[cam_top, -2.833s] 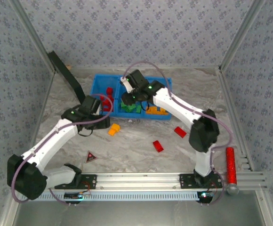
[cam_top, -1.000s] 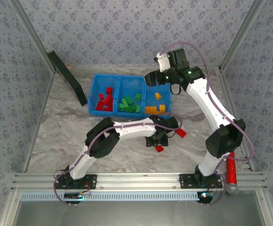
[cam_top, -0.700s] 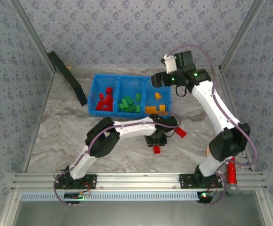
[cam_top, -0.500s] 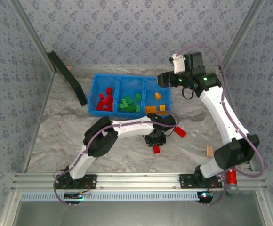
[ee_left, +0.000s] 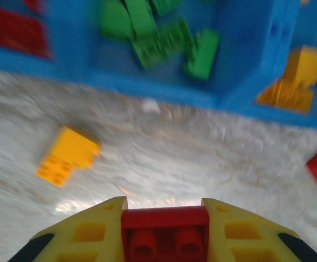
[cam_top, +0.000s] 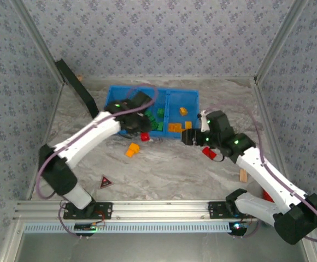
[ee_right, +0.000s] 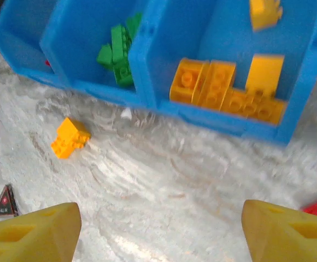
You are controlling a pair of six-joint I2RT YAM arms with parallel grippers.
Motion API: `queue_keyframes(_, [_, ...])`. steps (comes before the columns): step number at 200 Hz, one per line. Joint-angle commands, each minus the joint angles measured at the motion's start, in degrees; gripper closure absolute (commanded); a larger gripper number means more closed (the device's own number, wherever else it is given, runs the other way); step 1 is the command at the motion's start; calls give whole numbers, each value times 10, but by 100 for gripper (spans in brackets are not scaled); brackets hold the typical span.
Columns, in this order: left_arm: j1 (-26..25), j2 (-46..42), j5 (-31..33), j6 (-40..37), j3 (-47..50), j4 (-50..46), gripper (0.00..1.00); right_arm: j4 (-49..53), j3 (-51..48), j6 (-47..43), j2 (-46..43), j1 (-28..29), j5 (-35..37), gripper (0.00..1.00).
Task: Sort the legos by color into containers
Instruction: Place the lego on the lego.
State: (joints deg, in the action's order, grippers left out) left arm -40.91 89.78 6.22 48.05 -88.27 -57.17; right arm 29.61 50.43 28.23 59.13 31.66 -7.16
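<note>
My left claw (ee_left: 164, 215) is clenched on a red lego (ee_left: 165, 234), squeezed tight between my two yellow fingers (ee_left: 87, 237). It hangs over the surface (cam_top: 164, 169), just in front of the near wall of the blue bin (ee_left: 93, 73). Past that wall I see red legos (ee_left: 16, 33) in the left part, green legos (ee_left: 158, 38) in the middle part and orange legos (ee_left: 289, 82) in the right part. One loose orange lego (cam_top: 131, 150) lies on the surface, near the bin but not touching it. My right claw (ee_right: 161, 218) is spread wide and holds nothing. It hangs high in front of the bin's right end. A second red lego (cam_top: 209, 153) lies just beside it. Between those two loose legos the surface is bare, so there is room to move. A small dark triangle (cam_top: 105, 182) sits well apart from them, near the front edge.
</note>
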Motion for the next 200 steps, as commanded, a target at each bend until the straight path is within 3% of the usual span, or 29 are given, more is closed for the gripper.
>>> queue_keyframes(1, [45, -3, 42, -84, -14, -41, 87, -61, -45, 253, -2, 64, 104, 21])
queue_keyframes(23, [99, -1, 41, -120, -7, -4, 87, -88, -60, 385, 33, 132, 164, 20])
queue_keyframes(54, [163, 41, 16, -139, 0, 57, 88, -115, -26, 465, 129, 170, 166, 21])
queue_keyframes(91, [214, 138, -21, -146, -36, 104, 88, -106, 48, 491, 233, 203, 159, 20])
queue_keyframes(144, [231, 239, -51, -155, -80, 123, 87, -79, 153, 492, 335, 228, 154, 20])
queue_keyframes(165, [234, 256, -60, -161, -87, 124, 81, -52, 217, 480, 383, 236, 150, 19])
queue_keyframes(200, [238, 250, -65, -167, -85, 128, 56, -52, 276, 480, 454, 241, 132, 19])
